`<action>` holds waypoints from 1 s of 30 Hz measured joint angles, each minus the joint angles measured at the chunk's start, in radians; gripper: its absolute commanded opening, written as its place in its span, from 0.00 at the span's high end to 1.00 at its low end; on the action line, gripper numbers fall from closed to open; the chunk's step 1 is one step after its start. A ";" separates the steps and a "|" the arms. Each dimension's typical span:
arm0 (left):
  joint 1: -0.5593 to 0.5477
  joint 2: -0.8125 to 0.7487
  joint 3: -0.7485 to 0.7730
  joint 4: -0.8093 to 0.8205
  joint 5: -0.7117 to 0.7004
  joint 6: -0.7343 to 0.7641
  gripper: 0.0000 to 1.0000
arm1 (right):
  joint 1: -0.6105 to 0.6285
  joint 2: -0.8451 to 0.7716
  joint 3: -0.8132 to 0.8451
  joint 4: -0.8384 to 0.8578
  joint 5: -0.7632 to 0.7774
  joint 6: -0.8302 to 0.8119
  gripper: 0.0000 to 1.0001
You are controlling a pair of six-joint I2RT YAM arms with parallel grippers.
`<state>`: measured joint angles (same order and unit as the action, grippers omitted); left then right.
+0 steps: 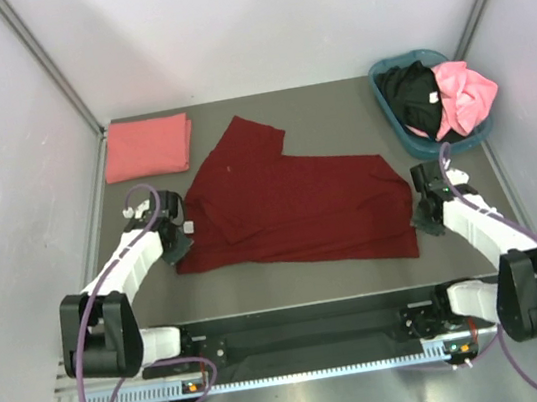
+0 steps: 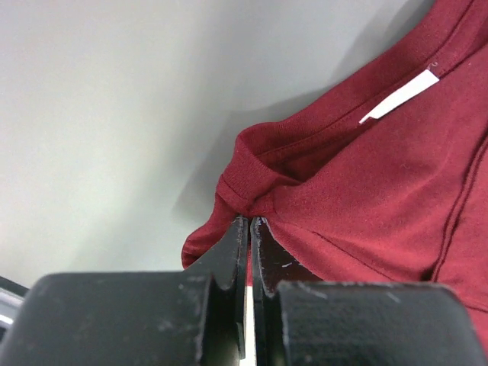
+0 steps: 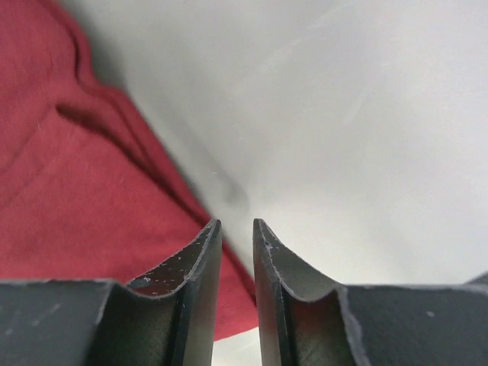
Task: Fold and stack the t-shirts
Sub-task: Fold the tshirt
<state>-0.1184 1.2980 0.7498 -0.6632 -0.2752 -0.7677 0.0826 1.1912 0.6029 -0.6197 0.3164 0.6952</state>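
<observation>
The dark maroon t-shirt (image 1: 289, 203) lies partly folded and spread across the middle of the table. My left gripper (image 1: 189, 231) is at its left edge, shut on a bunched fold of the maroon cloth (image 2: 381, 191) between the fingertips (image 2: 249, 219). My right gripper (image 1: 421, 219) is at the shirt's right edge, low over the table. In the right wrist view its jaws (image 3: 236, 223) stand slightly apart with nothing between them, over the edge of the maroon cloth (image 3: 69, 191). The salmon-pink t-shirt (image 1: 147, 146) lies folded at the back left.
A teal-blue basket (image 1: 389, 114) at the back right holds the black t-shirt (image 1: 413, 96) and the bright pink t-shirt (image 1: 463, 96). A white label (image 2: 400, 97) shows on the maroon shirt. Grey walls enclose the table on the left, back and right.
</observation>
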 measured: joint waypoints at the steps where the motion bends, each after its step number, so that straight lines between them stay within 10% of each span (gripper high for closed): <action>1: 0.000 0.006 0.006 -0.004 -0.009 0.002 1.00 | 0.000 -0.016 0.000 -0.008 0.013 0.006 0.75; 10: 0.000 0.037 0.064 -0.042 -0.033 0.025 0.69 | 0.006 -0.102 0.002 -0.080 -0.005 -0.001 0.85; 30: 0.000 0.048 0.142 -0.021 0.077 0.063 0.65 | 0.100 -0.042 -0.051 -0.077 -0.047 0.147 0.86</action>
<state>-0.1181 1.3464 0.8917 -0.6838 -0.1978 -0.7048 0.1825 1.1496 0.5514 -0.6964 0.2699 0.8421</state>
